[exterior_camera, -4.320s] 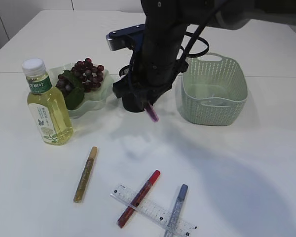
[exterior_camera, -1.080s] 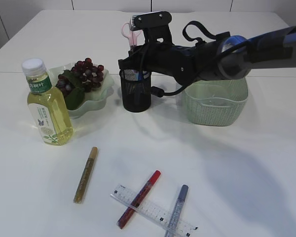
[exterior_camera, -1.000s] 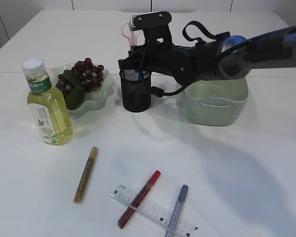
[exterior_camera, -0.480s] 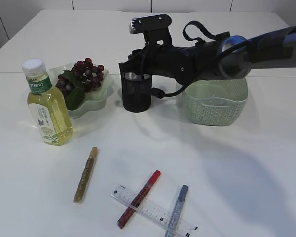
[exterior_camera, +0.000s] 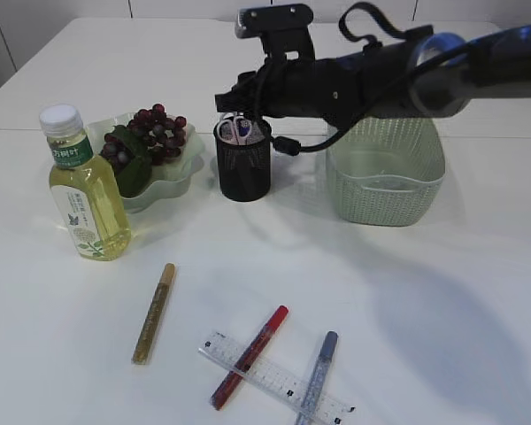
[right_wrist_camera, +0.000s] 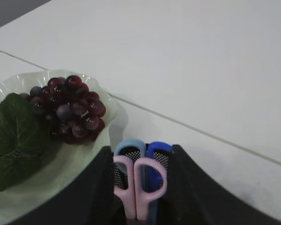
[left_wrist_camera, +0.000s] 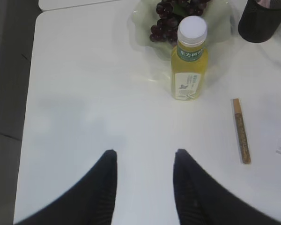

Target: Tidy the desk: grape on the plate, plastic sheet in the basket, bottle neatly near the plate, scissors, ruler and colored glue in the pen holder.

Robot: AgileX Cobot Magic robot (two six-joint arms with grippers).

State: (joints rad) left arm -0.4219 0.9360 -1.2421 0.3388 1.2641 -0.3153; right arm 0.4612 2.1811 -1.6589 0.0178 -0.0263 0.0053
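Your right gripper is hovering with jaws parted over the pen holder, where the scissors are standing; your left gripper is idling open, empty.

Scissors sitting handles-up in the pen holder, right arm stretched above it. Grapes on the plate, bottle beside it. Ruler and glue sticks lying up front.
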